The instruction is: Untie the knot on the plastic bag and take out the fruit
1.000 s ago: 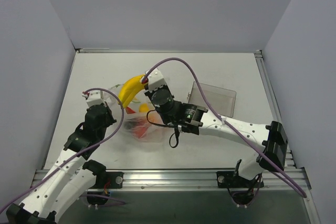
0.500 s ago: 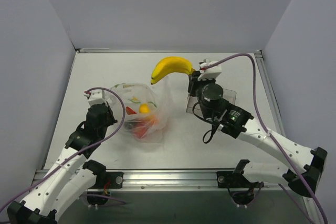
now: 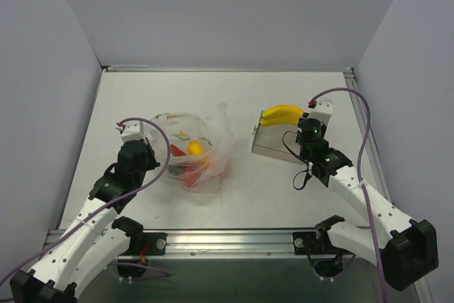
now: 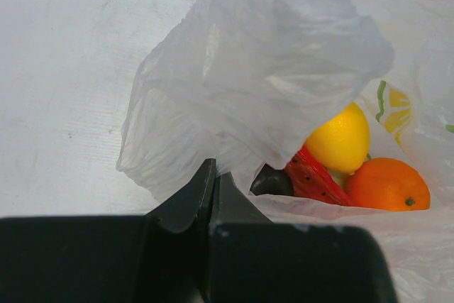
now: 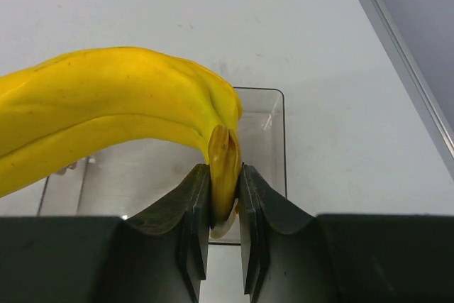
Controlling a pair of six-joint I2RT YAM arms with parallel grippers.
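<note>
Your right end effector (image 5: 223, 177) has lowered one banana (image 3: 280, 113) over the one box (image 3: 273, 147), clamped on its stem; your left end effector (image 4: 215, 175) pinches the plastic bag (image 4: 262, 69).

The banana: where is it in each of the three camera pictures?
Top external: right of centre, the banana over the clear box.
Left wrist: not in it.
Right wrist: the banana fills left and centre, tip pinched by the right gripper.
Shared landmark: the clear box.
</note>
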